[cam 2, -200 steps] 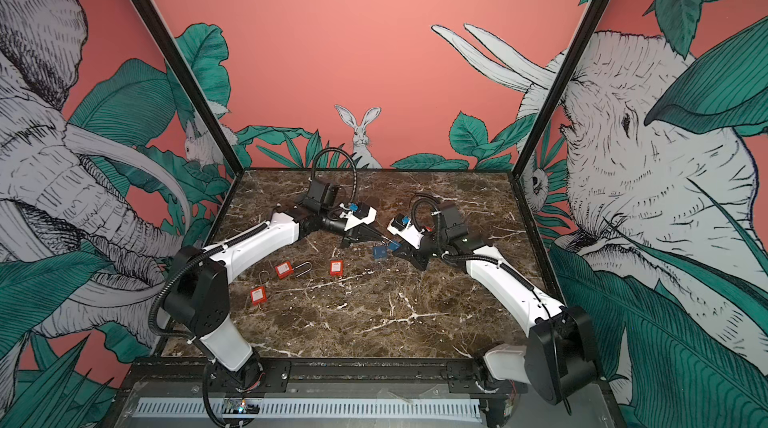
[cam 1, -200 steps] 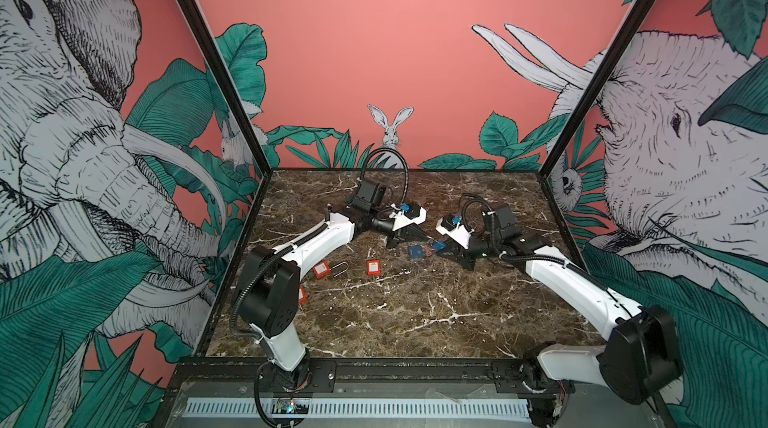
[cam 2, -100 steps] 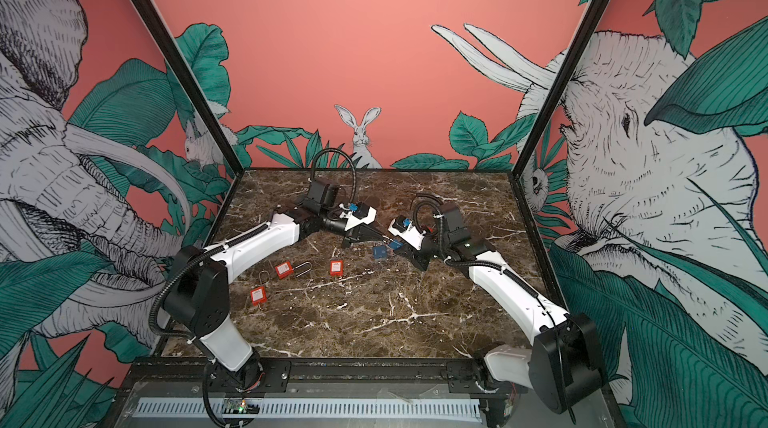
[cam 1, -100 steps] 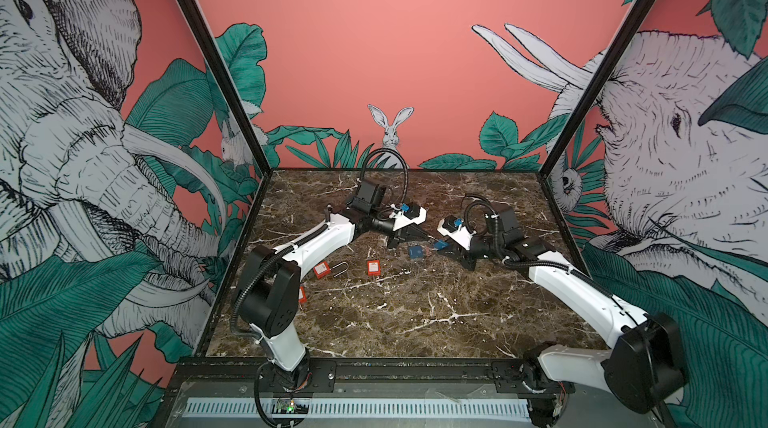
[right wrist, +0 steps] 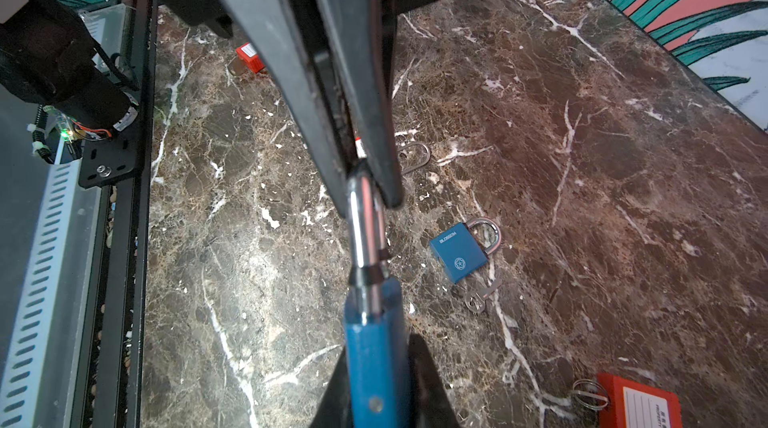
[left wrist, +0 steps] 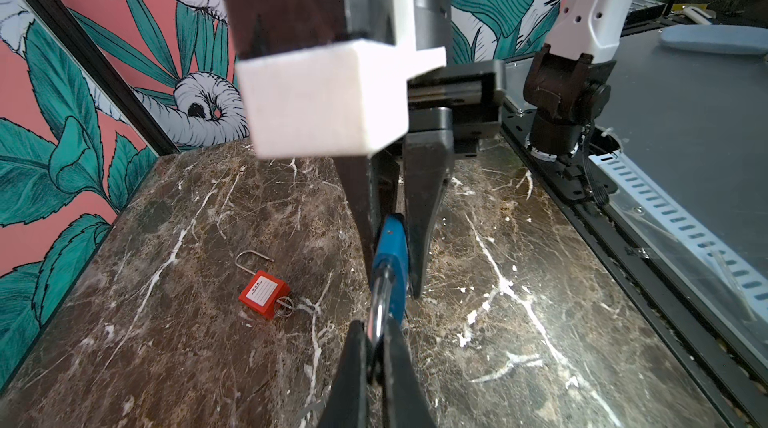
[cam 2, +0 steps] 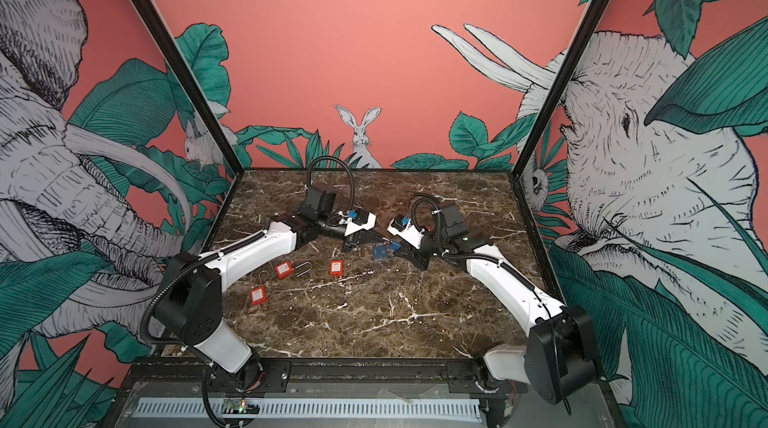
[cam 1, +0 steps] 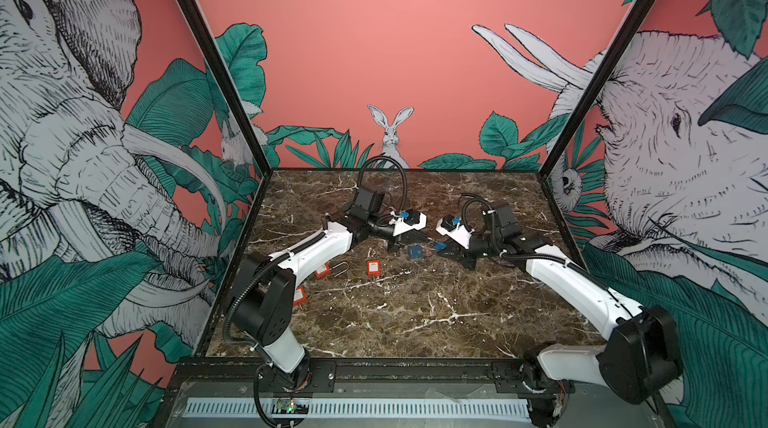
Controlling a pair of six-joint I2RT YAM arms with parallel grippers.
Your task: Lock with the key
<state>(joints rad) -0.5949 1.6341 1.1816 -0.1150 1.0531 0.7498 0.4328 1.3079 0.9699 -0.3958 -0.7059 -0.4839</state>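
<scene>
- Barely anything's moved since a second ago, both arms are just shifting slightly mid-frame.
- left gripper point(left wrist: 376, 328) is pinched tight on the shackle point(right wrist: 363, 214). The right gripper point(right wrist: 376, 353) clamps the blue padlock point(left wrist: 392, 247) body, which is held up between them.
- second padlock point(right wrist: 459, 253) and key point(right wrist: 478, 301) lie right of centre on the table point(right wrist: 582, 156).
- Risk imo: an off-axis push could pop the shackle out of that thin pinch.
</scene>
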